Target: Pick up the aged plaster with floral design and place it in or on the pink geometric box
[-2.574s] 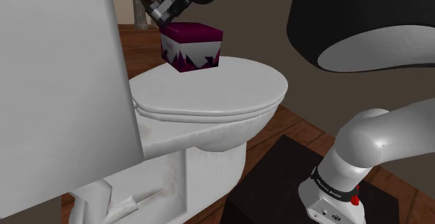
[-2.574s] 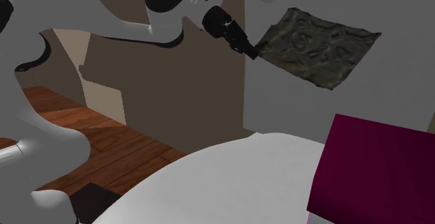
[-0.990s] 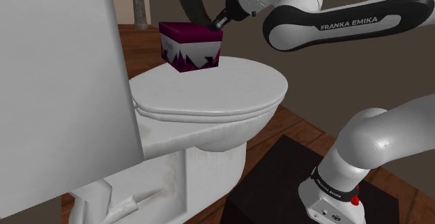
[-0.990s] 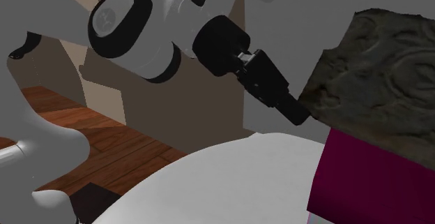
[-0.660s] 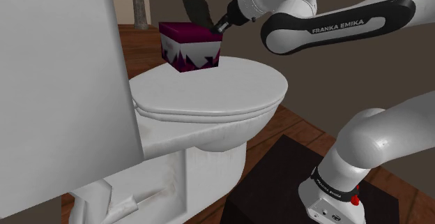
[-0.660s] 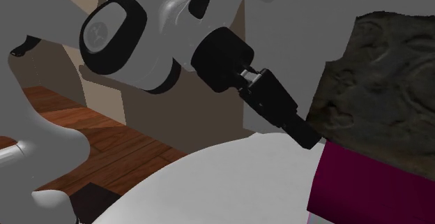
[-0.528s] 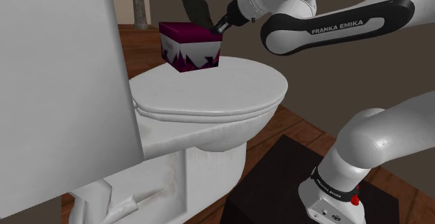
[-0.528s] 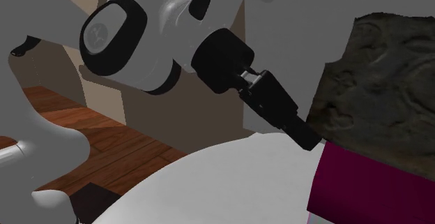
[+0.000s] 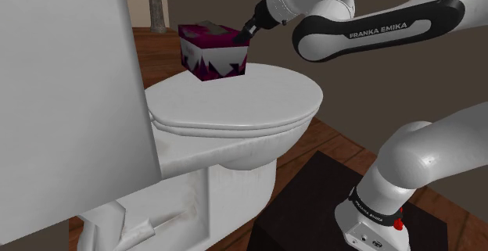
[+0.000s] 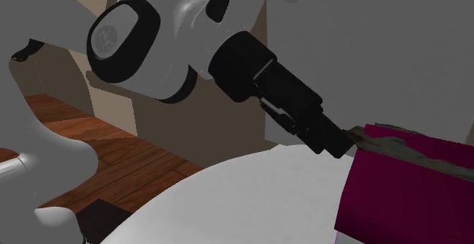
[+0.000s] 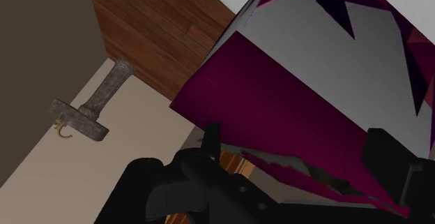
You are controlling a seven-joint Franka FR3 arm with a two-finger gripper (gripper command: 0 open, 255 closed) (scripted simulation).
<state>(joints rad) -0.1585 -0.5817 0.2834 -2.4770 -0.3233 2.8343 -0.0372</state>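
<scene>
Gripper [image 10: 338, 144] hangs with fingers spread at the magenta box's [image 9: 213, 55] edge (grey plaster [image 9: 209, 26] lies flat on top, unheld).

From beside my stand [image 9: 306, 204] the shoulder camera overlooks the toilet [image 9: 235, 102], while the second camera sits close, both sharing the magenta box [image 9: 213, 54].

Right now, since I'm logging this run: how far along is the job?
Done: the plaster slab lies flat on the magenta box, which sits on the toilet lid. In hand: nothing; the gripper stands open at the box's edge. Left: probably just backing the arm away.
</scene>
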